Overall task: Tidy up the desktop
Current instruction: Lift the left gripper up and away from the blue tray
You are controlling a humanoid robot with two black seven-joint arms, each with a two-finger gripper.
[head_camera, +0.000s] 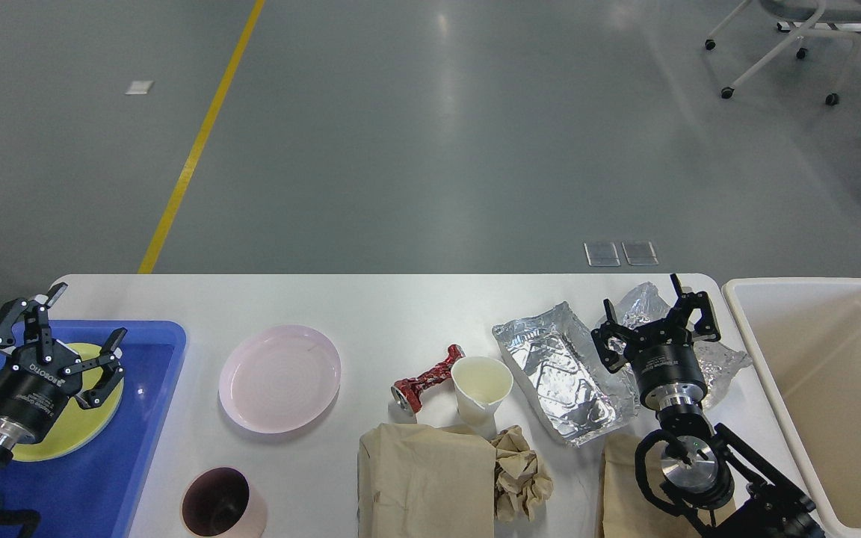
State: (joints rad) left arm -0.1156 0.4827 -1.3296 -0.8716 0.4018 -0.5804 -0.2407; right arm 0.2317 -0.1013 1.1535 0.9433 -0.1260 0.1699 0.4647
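Across the lower half of the view stretches the desktop (400, 306), one white top with rounded corners. On it I count one pink plate (279, 377), one dark-lined pink cup (221, 504) at its 7 o'clock, one crushed red can (424, 379), one cream paper cup (480, 388), one foil tray (559, 370), one clear crumpled plastic wrap (722, 359), one wad of brown paper (519, 478), and two brown paper bags: the larger bag (423, 482) near centre, the smaller bag (621, 478) at its 3 o'clock, partly behind the right arm. One blue tray (154, 373) sits at the desktop's 9 o'clock end, holding one yellow plate (98, 407). One beige bin (812, 373) stands off the 3 o'clock end.

Two grippers show. The left gripper (49, 340) hangs over the blue tray and yellow plate, fingers spread apart, grasping nothing; white lettering on its body reads "ROBOTIQ". The right gripper (655, 321) hangs over the plastic wrap, just at the foil tray's 3 o'clock, fingers likewise spread and empty; the small print on its body is too fine to read.
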